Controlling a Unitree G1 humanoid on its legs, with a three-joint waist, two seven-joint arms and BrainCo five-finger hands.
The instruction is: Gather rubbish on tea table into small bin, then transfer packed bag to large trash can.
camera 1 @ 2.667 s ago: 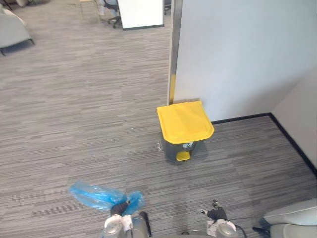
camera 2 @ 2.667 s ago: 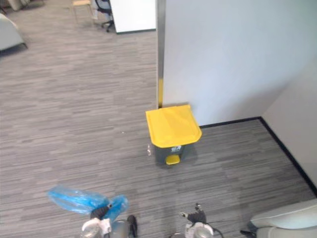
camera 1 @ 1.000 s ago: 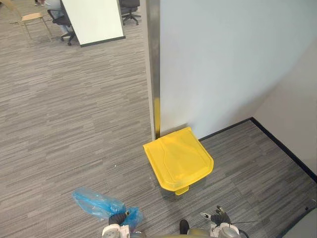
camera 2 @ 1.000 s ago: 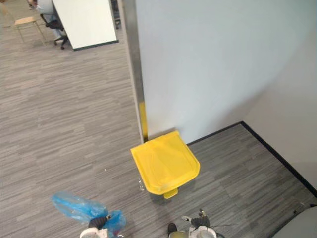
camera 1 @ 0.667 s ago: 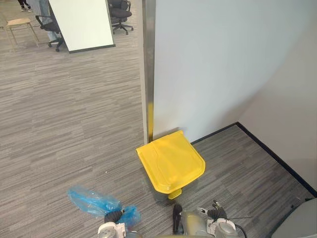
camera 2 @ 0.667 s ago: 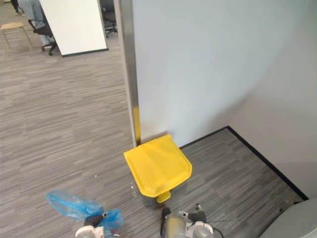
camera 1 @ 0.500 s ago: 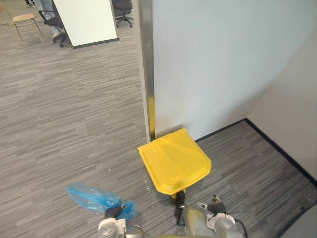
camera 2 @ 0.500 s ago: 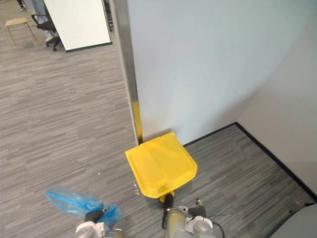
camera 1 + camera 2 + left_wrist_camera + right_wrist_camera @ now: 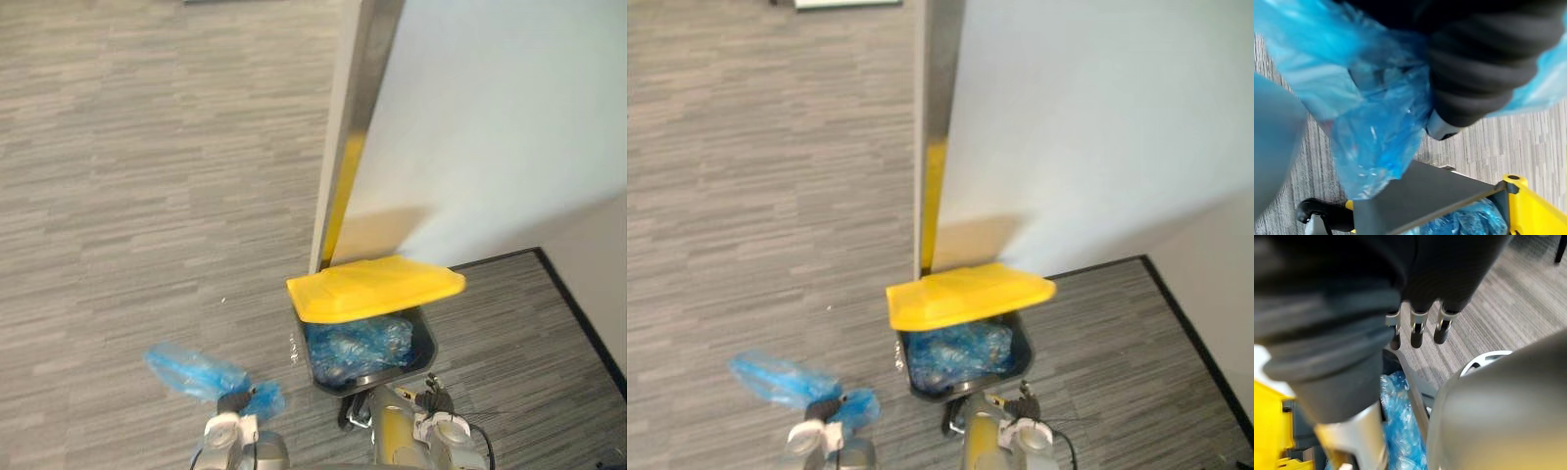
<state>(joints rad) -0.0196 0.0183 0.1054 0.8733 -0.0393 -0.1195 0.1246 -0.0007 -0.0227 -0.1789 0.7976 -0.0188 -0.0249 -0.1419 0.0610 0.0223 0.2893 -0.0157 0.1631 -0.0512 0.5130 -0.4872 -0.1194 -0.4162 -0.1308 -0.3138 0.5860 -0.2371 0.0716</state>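
Left hand (image 9: 233, 403) grips the bag (image 9: 191, 370), right hand (image 9: 1417, 325) hangs loose; the bag needs carrying right over the open can (image 9: 427, 343) first.

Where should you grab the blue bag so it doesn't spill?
Probably its scrunched neck, coming from the short tuft end: the bag is thinnest there, with the puffy part bulging beyond. The left hand holds it there.

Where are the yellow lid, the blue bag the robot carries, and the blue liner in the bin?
yellow lid (image 9: 377, 287), left eye view, middle of its raised top.
blue bag (image 9: 191, 370), left eye view, its puffed body.
blue liner (image 9: 358, 345), left eye view, crumpled plastic under the lid.
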